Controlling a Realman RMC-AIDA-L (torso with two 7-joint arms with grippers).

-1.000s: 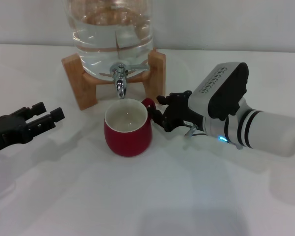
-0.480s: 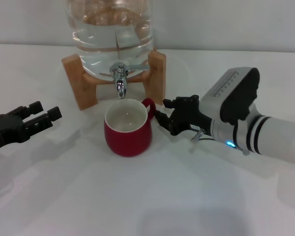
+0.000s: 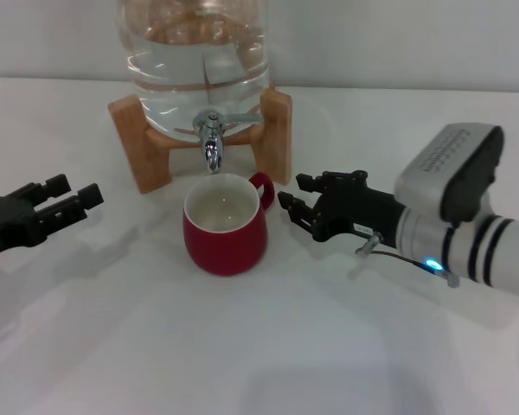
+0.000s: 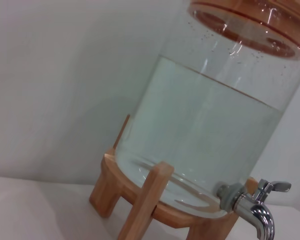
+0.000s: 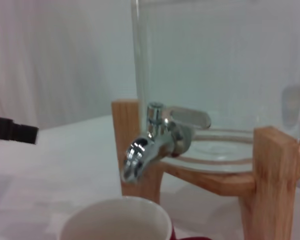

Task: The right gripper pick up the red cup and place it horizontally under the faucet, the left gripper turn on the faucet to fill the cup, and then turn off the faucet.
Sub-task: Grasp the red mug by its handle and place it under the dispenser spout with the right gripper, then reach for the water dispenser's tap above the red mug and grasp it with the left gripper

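Note:
The red cup [image 3: 225, 226] stands upright on the white table right below the faucet [image 3: 210, 143], its handle [image 3: 263, 186] toward the right. The chrome faucet sits on the glass water jar [image 3: 199, 52] in a wooden stand [image 3: 137, 147]. My right gripper [image 3: 294, 192] is open and empty, a short way right of the cup's handle and not touching it. My left gripper [image 3: 72, 192] is open and empty, low at the left, well apart from the cup and faucet. The right wrist view shows the faucet [image 5: 155, 135] above the cup's rim [image 5: 117, 217]. The left wrist view shows the faucet [image 4: 252, 210] too.
The wooden stand's right post [image 3: 277, 130] is just behind the cup's handle. The jar [image 4: 210, 120] holds a lot of water. A black tip of the left gripper [image 5: 12, 131] shows far off in the right wrist view. A white wall [image 3: 415, 35] stands behind the table.
My right gripper has drawn back to the right, away from the cup's handle. My left gripper has slid a little to the left. The cup has not moved.

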